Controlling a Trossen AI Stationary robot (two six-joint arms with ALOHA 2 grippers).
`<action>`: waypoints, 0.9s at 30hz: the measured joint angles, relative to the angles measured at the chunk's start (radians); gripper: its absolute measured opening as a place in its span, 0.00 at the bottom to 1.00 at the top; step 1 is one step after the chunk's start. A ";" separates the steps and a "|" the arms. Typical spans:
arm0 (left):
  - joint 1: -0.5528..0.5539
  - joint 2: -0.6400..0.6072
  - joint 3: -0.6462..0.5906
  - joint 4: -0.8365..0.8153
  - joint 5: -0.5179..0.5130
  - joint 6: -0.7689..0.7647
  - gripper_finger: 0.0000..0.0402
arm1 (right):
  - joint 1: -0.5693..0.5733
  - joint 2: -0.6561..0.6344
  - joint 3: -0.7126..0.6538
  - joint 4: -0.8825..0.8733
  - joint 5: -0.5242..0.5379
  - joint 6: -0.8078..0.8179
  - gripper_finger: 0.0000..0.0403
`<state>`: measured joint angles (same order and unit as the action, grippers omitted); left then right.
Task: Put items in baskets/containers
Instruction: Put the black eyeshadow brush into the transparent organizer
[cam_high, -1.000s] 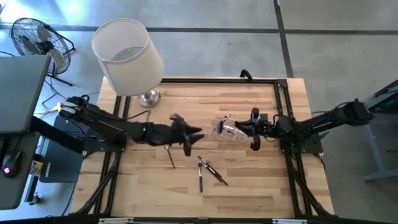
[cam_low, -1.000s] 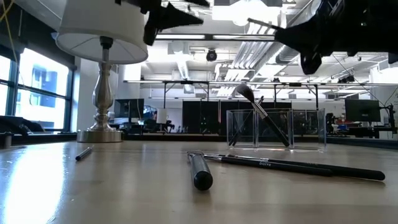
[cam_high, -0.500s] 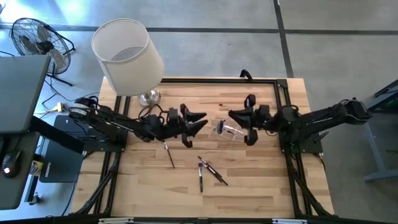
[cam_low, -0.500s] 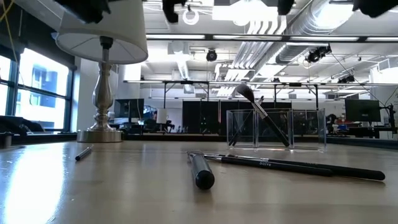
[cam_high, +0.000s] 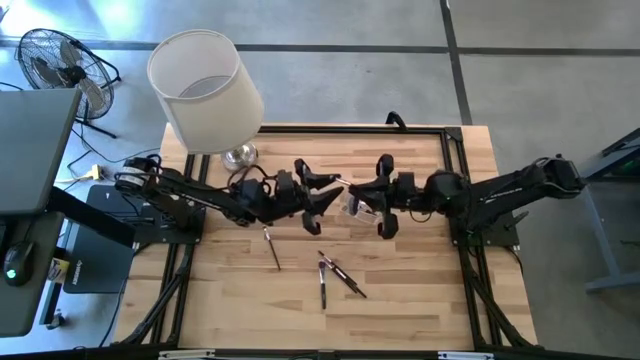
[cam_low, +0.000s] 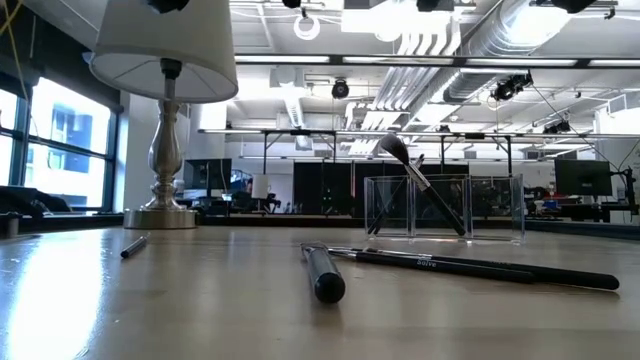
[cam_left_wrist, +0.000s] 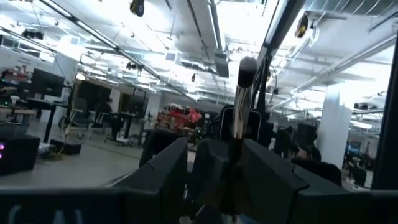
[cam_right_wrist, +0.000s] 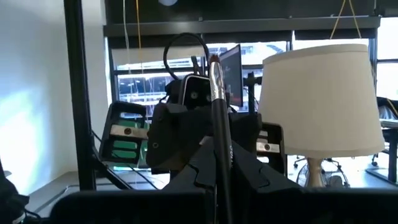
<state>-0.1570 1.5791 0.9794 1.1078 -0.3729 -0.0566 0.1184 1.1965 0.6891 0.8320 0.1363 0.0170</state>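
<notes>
wooden table (cam_high: 420, 300): w/ left gripper (cam_high: 322, 190) part open and right gripper (cam_high: 372, 195) pinching one makeup brush (cam_right_wrist: 219, 134) above clear box (cam_low: 445, 207), you risk dropping it if the right one lets go early.

Between the left gripper (cam_high: 318, 190) and the right gripper (cam_high: 383, 195), the brush (cam_left_wrist: 239, 112) shows as a thin pale line from above. The right gripper holds it. In both wrist views its lower end is lost in dark blur at the picture's edge. The box (cam_high: 357, 207), just below the right gripper, is partly covered by it. In the low view both grippers are cut off by the top edge, and so is the lamp (cam_low: 165, 45). The loose brushes (cam_high: 340, 275), nearer you than either gripper, are too small from above to tell their bristle ends.
</notes>
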 joint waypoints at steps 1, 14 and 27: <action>0.000 0.001 0.000 -0.002 0.000 0.000 0.38 | 0.000 0.000 0.000 0.002 -0.002 -0.001 0.02; 0.000 0.001 0.001 0.027 0.001 0.000 0.38 | 0.000 0.000 0.000 -0.023 -0.004 0.001 0.02; 0.000 0.001 0.002 0.056 0.000 -0.001 0.38 | 0.000 0.002 0.000 -0.054 0.020 0.001 0.02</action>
<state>-0.1566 1.5803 0.9817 1.1643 -0.3726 -0.0578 0.1184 1.1980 0.6891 0.7780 0.1568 0.0177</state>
